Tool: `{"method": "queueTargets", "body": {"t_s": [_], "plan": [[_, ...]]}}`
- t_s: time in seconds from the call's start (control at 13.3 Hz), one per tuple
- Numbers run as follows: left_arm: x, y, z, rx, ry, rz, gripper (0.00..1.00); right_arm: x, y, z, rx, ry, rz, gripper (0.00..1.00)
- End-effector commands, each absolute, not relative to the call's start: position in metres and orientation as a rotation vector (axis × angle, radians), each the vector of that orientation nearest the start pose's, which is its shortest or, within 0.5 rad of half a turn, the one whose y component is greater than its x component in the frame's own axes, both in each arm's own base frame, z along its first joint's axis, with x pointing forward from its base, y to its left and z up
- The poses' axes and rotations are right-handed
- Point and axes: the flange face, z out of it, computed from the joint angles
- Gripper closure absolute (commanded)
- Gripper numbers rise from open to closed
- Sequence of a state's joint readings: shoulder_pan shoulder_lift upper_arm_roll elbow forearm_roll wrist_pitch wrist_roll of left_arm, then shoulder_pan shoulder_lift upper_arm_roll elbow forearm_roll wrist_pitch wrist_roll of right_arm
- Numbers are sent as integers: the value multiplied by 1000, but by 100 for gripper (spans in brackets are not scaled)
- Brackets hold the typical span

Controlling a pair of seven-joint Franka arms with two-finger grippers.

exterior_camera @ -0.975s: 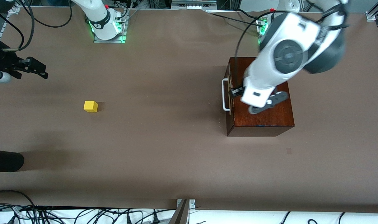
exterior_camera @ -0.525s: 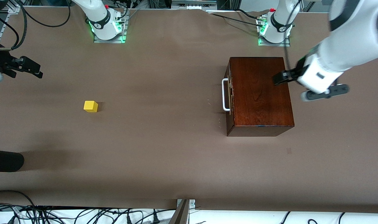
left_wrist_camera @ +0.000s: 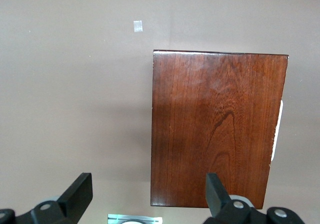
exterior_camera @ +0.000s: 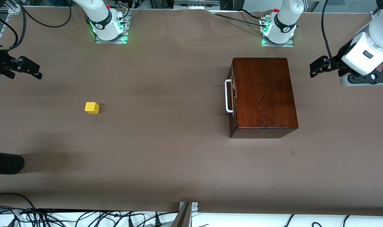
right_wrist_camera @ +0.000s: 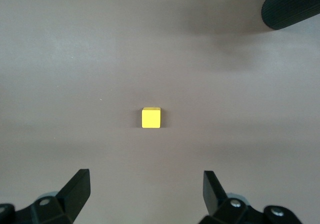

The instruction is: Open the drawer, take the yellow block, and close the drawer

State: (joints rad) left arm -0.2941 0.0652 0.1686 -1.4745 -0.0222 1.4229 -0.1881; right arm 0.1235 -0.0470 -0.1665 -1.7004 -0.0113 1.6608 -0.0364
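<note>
The dark mahogany box (exterior_camera: 264, 94) stands toward the left arm's end of the table. The drawer is shut in it, and its dark front and white loop handle (exterior_camera: 228, 96) face the right arm's end. The yellow block (exterior_camera: 92, 107) lies on the bare table toward the right arm's end. My left gripper (exterior_camera: 315, 68) is open and empty, high over the table beside the box; its wrist view shows the box (left_wrist_camera: 217, 129) ahead and to the right, behind the right-hand finger. My right gripper (exterior_camera: 37, 71) is open and empty at the table's end, with the block (right_wrist_camera: 151, 117) below it.
A black cylinder (exterior_camera: 5, 162) pokes in at the right arm's end, nearer the front camera than the block; it also shows in the right wrist view (right_wrist_camera: 292, 4). A small pale mark (exterior_camera: 292, 153) is on the table near the box. Both arm bases (exterior_camera: 109, 25) stand along the top.
My left arm has swung away from over the drawer's handle, across the box, out toward its own end of the table. The right gripper has drifted slightly outward. The box and block have not moved.
</note>
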Motion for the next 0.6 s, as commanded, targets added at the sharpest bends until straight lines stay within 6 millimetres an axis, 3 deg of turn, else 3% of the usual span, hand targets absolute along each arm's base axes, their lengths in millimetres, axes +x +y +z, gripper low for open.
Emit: {"method": "queueTargets", "body": {"t_s": [0.0, 0.53], "plan": [[548, -68, 621, -3120, -62, 158, 0, 545, -31, 603, -3161, 36, -3, 0], [549, -58, 624, -3135, -95, 147, 0, 546, -29, 608, -3159, 37, -18, 0]]}}
